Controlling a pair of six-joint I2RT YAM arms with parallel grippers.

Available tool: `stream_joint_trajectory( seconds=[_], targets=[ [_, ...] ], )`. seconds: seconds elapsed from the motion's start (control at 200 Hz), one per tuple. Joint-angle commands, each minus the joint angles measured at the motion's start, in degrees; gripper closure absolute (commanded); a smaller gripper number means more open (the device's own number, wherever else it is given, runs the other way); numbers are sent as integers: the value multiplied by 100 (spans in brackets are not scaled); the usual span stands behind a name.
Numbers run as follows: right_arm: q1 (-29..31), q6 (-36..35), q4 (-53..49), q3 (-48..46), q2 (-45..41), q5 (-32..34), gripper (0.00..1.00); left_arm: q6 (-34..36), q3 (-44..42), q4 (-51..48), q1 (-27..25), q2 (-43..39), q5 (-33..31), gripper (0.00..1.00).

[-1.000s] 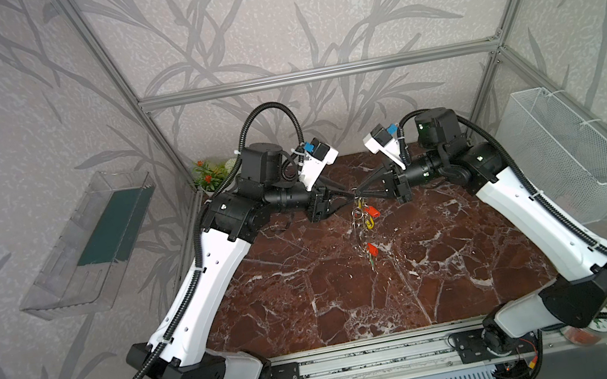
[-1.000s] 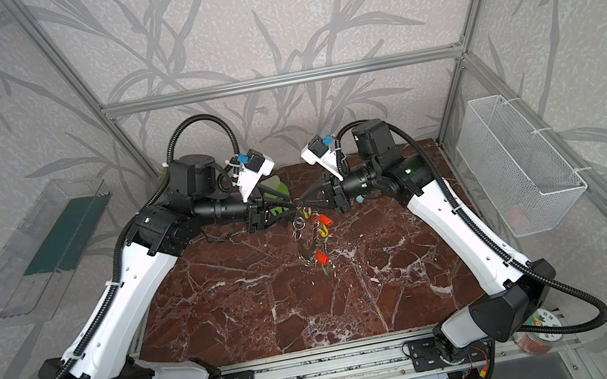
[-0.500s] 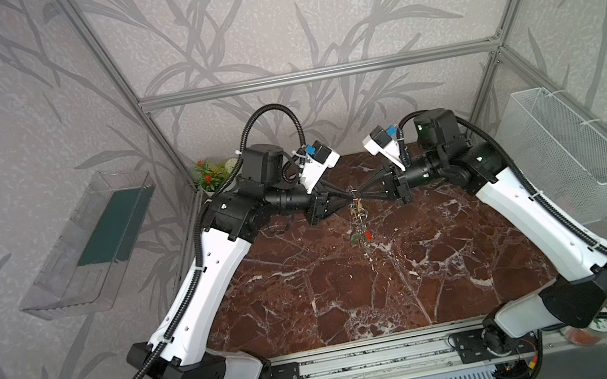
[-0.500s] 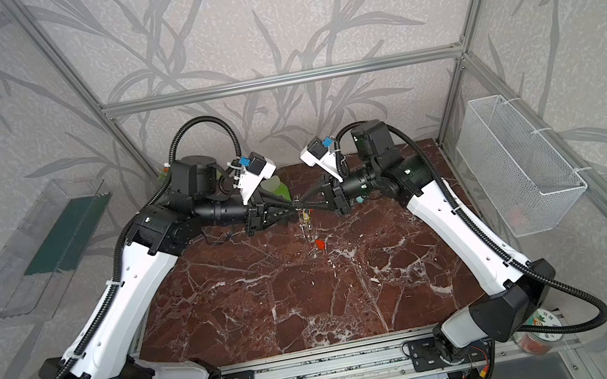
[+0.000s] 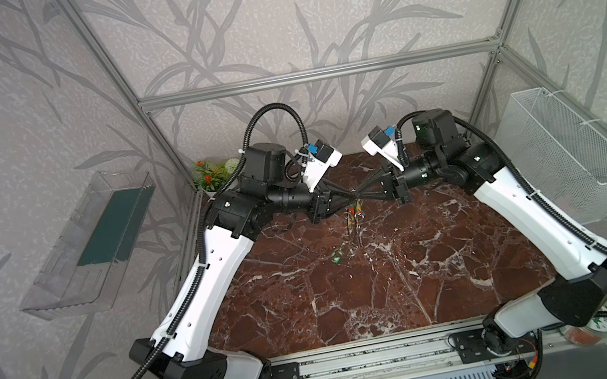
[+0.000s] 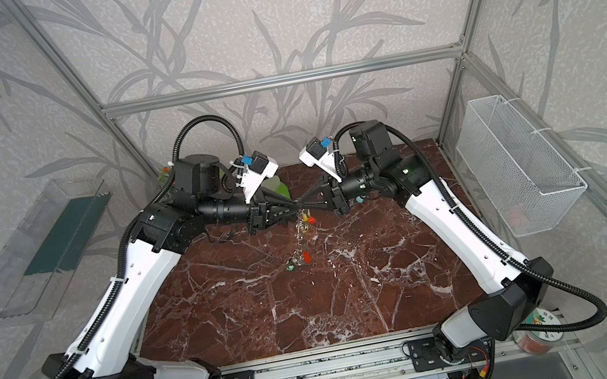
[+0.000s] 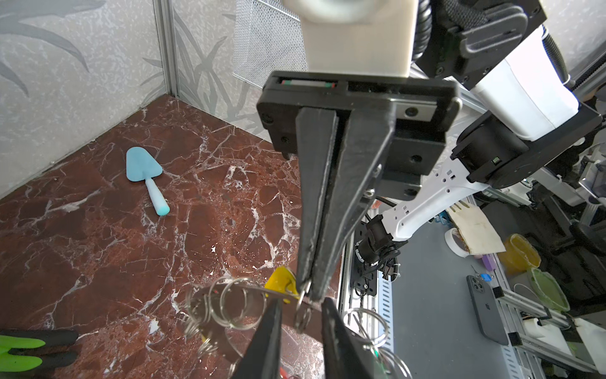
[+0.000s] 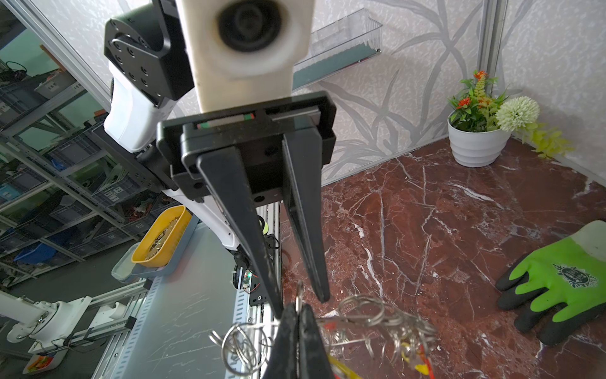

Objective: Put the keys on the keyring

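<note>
Both top views show my two grippers meeting tip to tip above the back of the marble table. My right gripper (image 8: 298, 306) is shut on a small wire loop at the rim of the keyring (image 6: 303, 230). The keyring hangs below it, fringed with loops. Keys with a yellow tag (image 7: 282, 281), red tags (image 6: 307, 256) and a green tag (image 5: 336, 259) dangle from it. My left gripper (image 7: 301, 300) is open by a narrow gap. Its fingers (image 8: 311, 249) stand on either side of that pinched loop and do not touch it.
A blue trowel (image 7: 144, 170) lies at the back right of the table. A green-and-black glove (image 8: 557, 279) and a flower pot (image 8: 475, 141) are at the back left. A wire basket (image 5: 569, 152) hangs on the right wall and a clear shelf (image 5: 92, 244) on the left wall.
My left gripper has moved in to the right gripper's tips and its jaws have narrowed. The hanging keyring has swung and turned more edge-on. The right gripper has stayed shut.
</note>
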Motion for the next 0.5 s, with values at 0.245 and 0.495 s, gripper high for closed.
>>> stream_joint_trajectory(
  seconds=[0.245,0.495],
  targets=[
    [40,130,187,137,46,-151,100,-108,-217,270,-35,-184,144,100],
    [-101,1114,1094,-220,-262,56,79,-1279,-1365,2254,-40,-940,-388,100]
  ],
)
